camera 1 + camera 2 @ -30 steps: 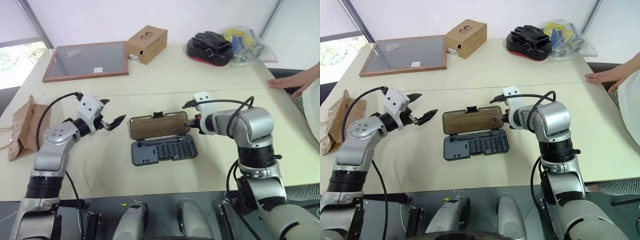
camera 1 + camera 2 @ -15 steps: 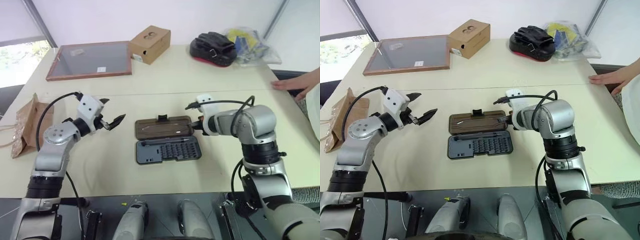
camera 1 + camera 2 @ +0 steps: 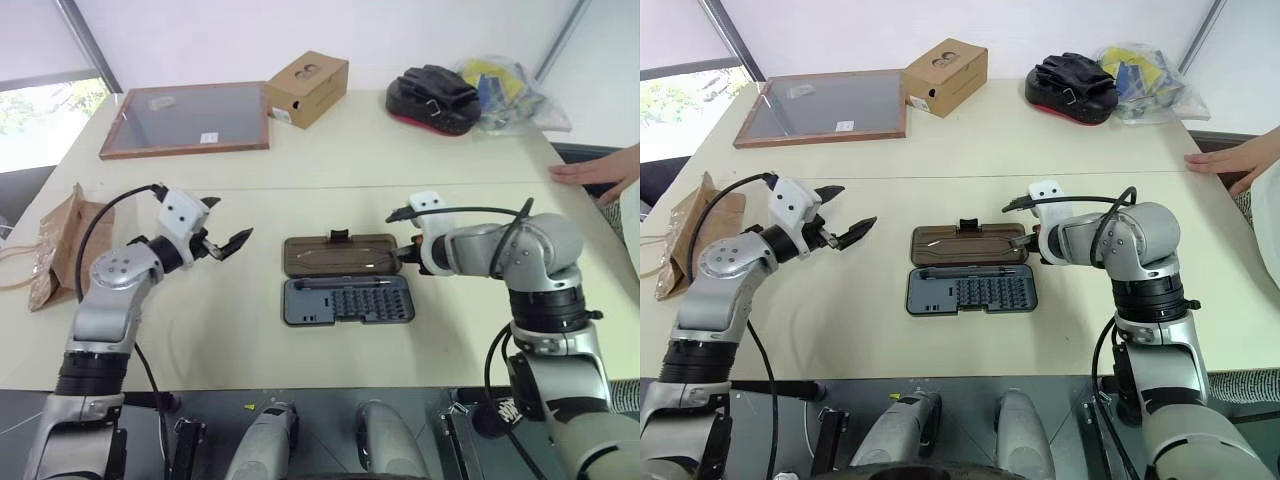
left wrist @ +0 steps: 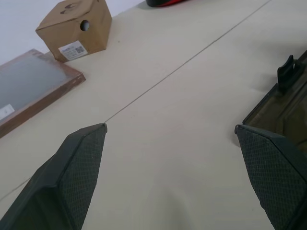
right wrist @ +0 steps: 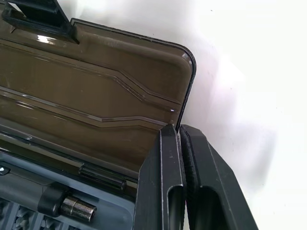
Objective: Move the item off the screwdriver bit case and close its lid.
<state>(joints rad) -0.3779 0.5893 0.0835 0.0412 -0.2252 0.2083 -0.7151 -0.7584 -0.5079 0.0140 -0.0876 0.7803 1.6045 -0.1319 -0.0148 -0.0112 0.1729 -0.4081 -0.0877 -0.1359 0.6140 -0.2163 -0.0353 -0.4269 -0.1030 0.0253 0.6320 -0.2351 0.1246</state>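
one gripper (image 5: 178,132) beside lid (image 5: 91,96)

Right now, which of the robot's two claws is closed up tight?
The right gripper: its two black fingers are pressed together at the open lid's edge, while the left gripper stands wide open above the bare table.

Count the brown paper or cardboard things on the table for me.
2. A crumpled paper bag lies at the table's left edge, beyond the left arm. A cardboard box with a round hole stands at the far side, beside the framed panel.
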